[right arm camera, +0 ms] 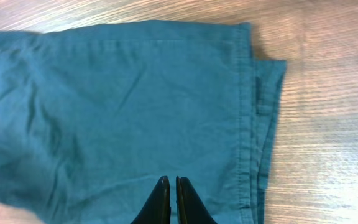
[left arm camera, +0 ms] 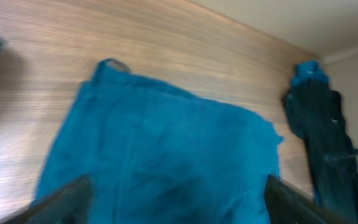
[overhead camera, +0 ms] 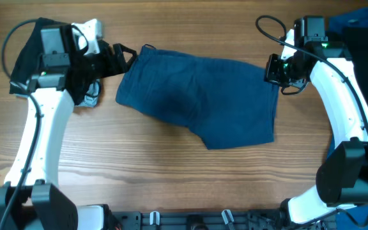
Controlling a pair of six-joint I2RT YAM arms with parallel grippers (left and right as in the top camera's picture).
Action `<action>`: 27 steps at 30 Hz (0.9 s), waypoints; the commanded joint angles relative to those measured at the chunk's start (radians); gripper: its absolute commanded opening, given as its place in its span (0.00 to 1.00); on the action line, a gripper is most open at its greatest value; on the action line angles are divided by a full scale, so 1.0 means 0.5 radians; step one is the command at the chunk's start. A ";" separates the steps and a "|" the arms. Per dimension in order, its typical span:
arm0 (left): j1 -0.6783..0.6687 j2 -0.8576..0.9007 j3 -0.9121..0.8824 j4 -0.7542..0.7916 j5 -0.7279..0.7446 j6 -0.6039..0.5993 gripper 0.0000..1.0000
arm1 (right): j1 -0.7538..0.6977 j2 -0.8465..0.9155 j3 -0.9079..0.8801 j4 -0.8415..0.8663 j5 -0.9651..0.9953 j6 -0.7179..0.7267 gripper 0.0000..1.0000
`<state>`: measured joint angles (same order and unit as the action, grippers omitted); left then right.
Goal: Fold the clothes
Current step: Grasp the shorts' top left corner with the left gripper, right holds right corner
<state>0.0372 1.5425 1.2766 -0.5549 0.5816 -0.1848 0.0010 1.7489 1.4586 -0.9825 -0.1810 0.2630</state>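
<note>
No writing, label, brand, number or sign is legible on the clothes (overhead camera: 197, 96) or elsewhere.

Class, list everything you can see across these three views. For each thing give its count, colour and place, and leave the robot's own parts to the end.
table: one, light wood grain, under everything.
navy garment: one, dark blue with stitched seams, spread mid-table between the arms.
dark garment: one, near black, far right, behind the right arm.
bright blue garment: one, bright blue, top right corner, against the dark garment.
black cloth: one, black, far left by the left arm.
left arm: one, white and black, left side.
right arm: one, white and black, right side.
left gripper: one, black, at the navy garment's left edge, fingers apart.
right gripper: one, black, over the navy garment's right part, fingers together; whether it pinches fabric cannot be told.
</note>
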 commanded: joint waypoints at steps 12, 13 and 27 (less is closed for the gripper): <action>-0.673 0.269 0.033 0.154 -1.010 0.155 0.04 | -0.002 0.401 -0.286 0.575 0.350 0.269 0.04; -0.671 0.347 0.034 0.172 -1.010 0.159 0.04 | -0.002 0.458 -0.286 0.590 0.350 0.268 0.04; -0.671 0.903 0.024 0.225 -1.009 0.257 0.05 | -0.002 0.848 -0.286 1.128 0.475 0.259 0.04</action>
<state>-0.3000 1.9671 1.2785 -0.4366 0.0898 -0.0711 0.0010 2.0678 1.3376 -0.4671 0.0116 0.3817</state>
